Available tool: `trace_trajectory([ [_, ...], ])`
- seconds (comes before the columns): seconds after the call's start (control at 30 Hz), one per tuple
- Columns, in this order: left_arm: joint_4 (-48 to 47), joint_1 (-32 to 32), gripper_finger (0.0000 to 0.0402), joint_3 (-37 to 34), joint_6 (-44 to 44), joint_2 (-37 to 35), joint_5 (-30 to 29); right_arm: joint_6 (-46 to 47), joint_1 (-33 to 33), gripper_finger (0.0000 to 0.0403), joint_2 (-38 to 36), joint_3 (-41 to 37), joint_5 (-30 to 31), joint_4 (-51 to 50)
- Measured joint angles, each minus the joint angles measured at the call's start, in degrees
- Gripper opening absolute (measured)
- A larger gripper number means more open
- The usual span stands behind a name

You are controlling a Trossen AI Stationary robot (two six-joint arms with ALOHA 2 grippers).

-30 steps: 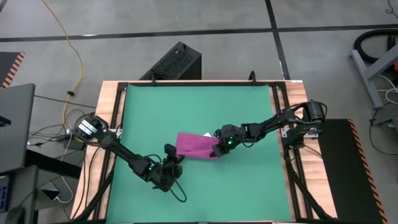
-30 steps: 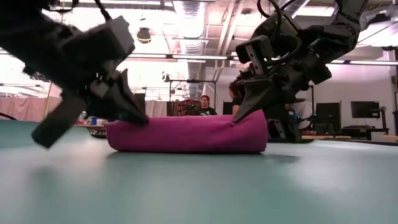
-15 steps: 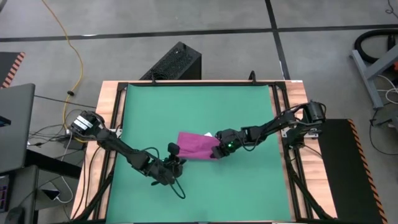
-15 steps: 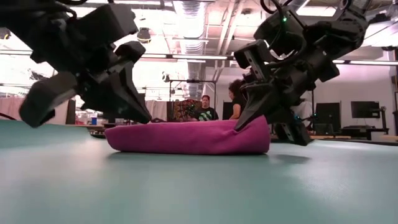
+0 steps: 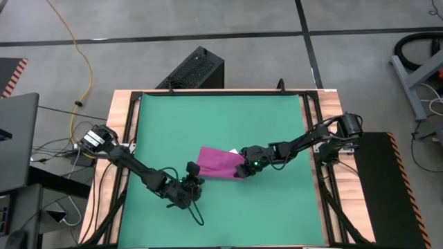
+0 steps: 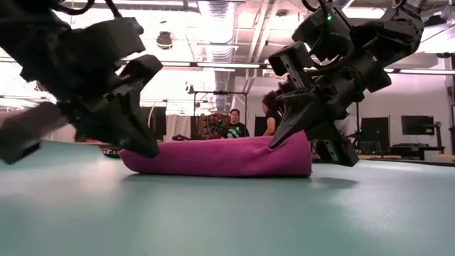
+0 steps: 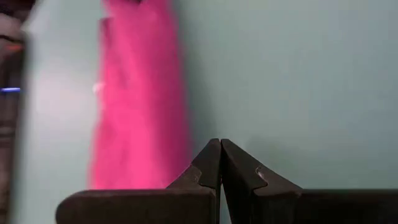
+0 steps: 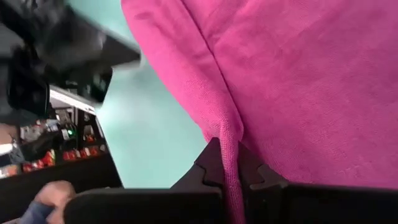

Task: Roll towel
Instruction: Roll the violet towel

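Note:
The magenta towel [image 5: 218, 162] lies as a loose, flattened roll in the middle of the green mat [image 5: 221, 117], with its white tag [image 5: 230, 149] at the far edge. In the low view the towel [image 6: 213, 158] rests along its underside. My left gripper [image 5: 193, 173] is shut and stands at the towel's left end, with nothing between its fingers [image 7: 221, 149]. My right gripper [image 5: 243, 168] is shut on the towel's right end. My left gripper stands right beside the towel's left end [image 6: 131, 158]; I cannot tell whether it touches the cloth. My right gripper pinches a raised ridge of cloth [image 8: 229, 140] at the towel's right end between its two fingers. The fingers slant down from the table's right. That end [image 6: 295, 142] is drawn up a little, and the rest lies on the mat.
A wooden frame [image 5: 124, 124] borders the mat. Bare mat lies on the far and near sides of the towel. A black box [image 5: 197, 69] and a yellow cable [image 5: 79, 62] are on the floor beyond the table. People [image 6: 233, 122] sit in the room behind.
My left gripper has turned at the wrist and its fingertips have dropped from the top of the towel's left end to beside it, staying shut. The towel has kept about the same shape, with its right end still pinched up.

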Motion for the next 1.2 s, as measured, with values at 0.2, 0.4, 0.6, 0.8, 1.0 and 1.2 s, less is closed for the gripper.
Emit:
trace_trajectory([
  [0.2, 2.4, -0.5, 0.0000, -0.1, 17.8, -9.1, -8.4, -2.0, 1.2, 0.0015, 0.0, 0.0, 0.0, -1.5],
  [0.4, 13.6, 13.4, 0.0000, -8.2, 20.7, -14.4, 14.2, -2.7, 1.9, 0.0015, 0.0, 0.0, -0.1, -1.7],
  [0.6, 21.1, 22.1, 0.0000, -10.8, 27.1, -9.9, 22.2, -3.6, 2.0, 0.0015, 0.0, 0.0, -0.2, -2.4],
  [0.8, 21.1, 26.4, 0.0000, -10.7, 28.8, -4.6, 26.9, -3.9, 2.1, 0.0015, 0.0, 0.0, -0.7, -3.3],
  [1.0, 19.4, 27.9, 0.0000, -10.7, 26.7, -4.0, 28.6, -4.0, 2.5, 0.0015, 0.0, 0.0, -0.7, -3.3],
  [1.2, 15.9, 28.1, 0.0000, -10.6, 22.2, -2.9, 32.9, -4.7, 3.0, 0.0015, 0.0, 0.0, -0.1, -2.7],
])
